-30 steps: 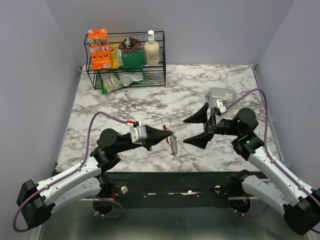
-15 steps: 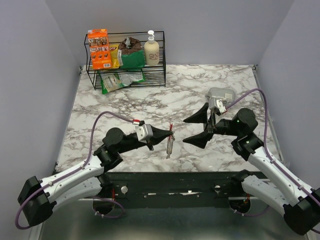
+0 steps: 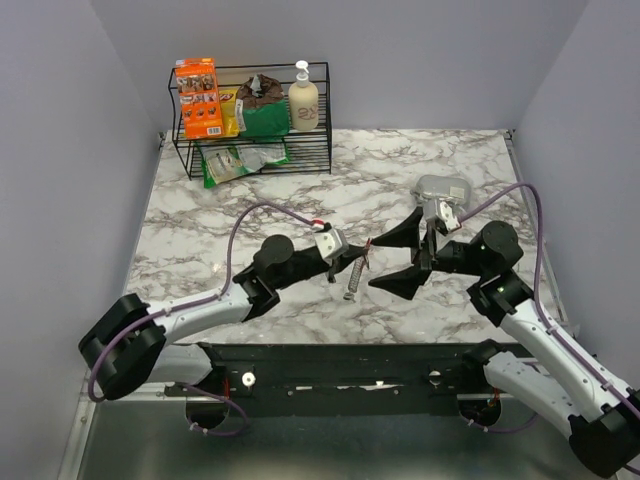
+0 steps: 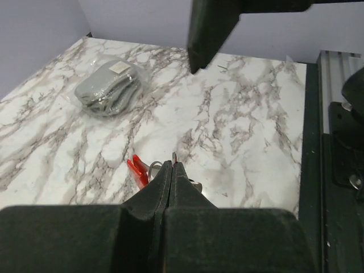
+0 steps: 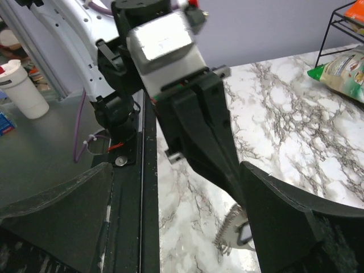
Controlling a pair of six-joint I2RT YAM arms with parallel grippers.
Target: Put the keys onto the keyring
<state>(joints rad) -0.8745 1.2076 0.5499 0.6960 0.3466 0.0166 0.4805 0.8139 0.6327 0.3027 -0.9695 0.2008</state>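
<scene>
The left gripper (image 3: 362,252) is pinching the keyring (image 3: 352,281) shut-tight between its fingertips and is holding it up off the marble-patterned table (image 3: 250,210), so the piece is dangling in the gap just in front of the right gripper (image 3: 378,265), whose fingers are standing spread wide with nothing between them. What is worrying me is how little of the ring is caught. From the left wrist view only a thin edge near the small wire loop (image 4: 174,154) seems to be in the pinch, and those hard, smooth black fingertips could let the piece pivot or slip if it gets nudged. The right arm's fingers are sitting very near the left's, so any careless closing could knock the ring or bump the two grippers together. I am not managing to spot any key anywhere, so I cannot say where it is, and a closing move now would probably grab only the ring. The ring itself is looking long and coiled: one red clip-like piece, glossy like plastic or coated metal, and one long gray coil hanging from it, a bit like a spring. The tabletop is looking slick, so a dropped ring would likely skid. Behind the right arm a soft gray pouch (image 3: 443,188) in clear wrap is lying on the table.
</scene>
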